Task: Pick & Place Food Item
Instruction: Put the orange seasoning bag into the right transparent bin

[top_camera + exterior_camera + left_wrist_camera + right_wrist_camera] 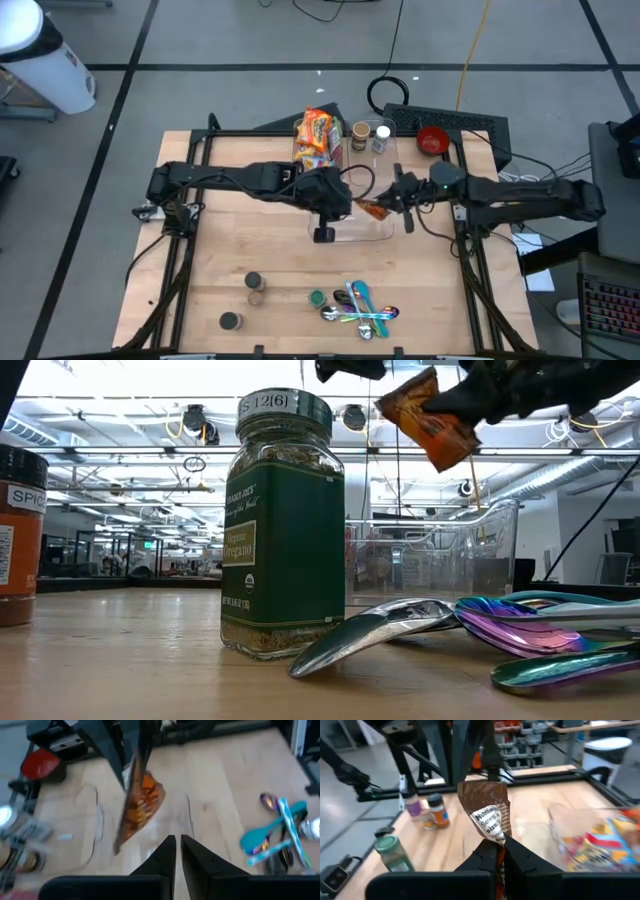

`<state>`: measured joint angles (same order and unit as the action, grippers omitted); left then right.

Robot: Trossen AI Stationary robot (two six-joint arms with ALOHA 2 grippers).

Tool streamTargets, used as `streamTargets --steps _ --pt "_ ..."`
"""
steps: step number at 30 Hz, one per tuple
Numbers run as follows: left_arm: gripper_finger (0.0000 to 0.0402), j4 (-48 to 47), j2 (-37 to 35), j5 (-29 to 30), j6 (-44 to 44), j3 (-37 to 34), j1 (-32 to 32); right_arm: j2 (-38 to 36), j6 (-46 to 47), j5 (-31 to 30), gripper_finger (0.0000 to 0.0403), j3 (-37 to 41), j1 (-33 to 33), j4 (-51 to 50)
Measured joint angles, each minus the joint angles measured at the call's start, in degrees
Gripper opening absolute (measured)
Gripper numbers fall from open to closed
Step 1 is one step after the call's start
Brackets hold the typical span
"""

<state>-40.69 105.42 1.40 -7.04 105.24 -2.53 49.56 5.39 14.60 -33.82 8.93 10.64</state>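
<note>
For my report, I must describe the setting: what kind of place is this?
Probably a robotics lab or workshop: a wooden table on a grey floor, loose cables, and behind it shelving under ceiling lights.

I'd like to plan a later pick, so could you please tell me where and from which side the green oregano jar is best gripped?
Grip the oregano jar across its flat glass body just below the lid, coming down from above. It stands upright, and a spoon leans in at its base, so a low side approach is likely blocked.

Snack packet (374,209) over clear bin (385,232) at table (250,240) centre, spoons (362,308) nearer front edge
</note>
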Motion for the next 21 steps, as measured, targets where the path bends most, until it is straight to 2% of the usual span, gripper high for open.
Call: streamTargets --steps 2,5,11,14,18,21 --pt "0.0037 6.27 -1.21 -2.29 -0.39 -4.52 0.73 -2.63 -0.69 -2.51 0.0001 0.02 0.00 -3.64" --pt "0.0037 20.95 -3.60 -5.99 -0.53 -14.48 1.86 -6.06 -0.98 -4.30 0.0001 1.12 0.00 -4.63" --pt "0.0037 46.76 -10.99 -7.70 3.82 -34.18 4.04 -10.70 -0.67 -4.94 0.0000 3.87 0.06 -4.92" --pt "0.0037 65.64 -14.86 -10.74 4.98 -43.83 5.50 -12.13 -0.91 -8.16 0.0000 4.71 0.03 -4.18" --pt "0.0037 93.65 -14.68 -15.06 9.28 -55.18 7.54 -12.33 -1.75 -8.50 0.0000 7.20 0.00 4.33" --pt "0.0037 102.77 -12.25 -14.57 11.95 -58.27 8.29 -11.73 -1.18 -7.37 0.0000 9.86 -0.03 13.40"
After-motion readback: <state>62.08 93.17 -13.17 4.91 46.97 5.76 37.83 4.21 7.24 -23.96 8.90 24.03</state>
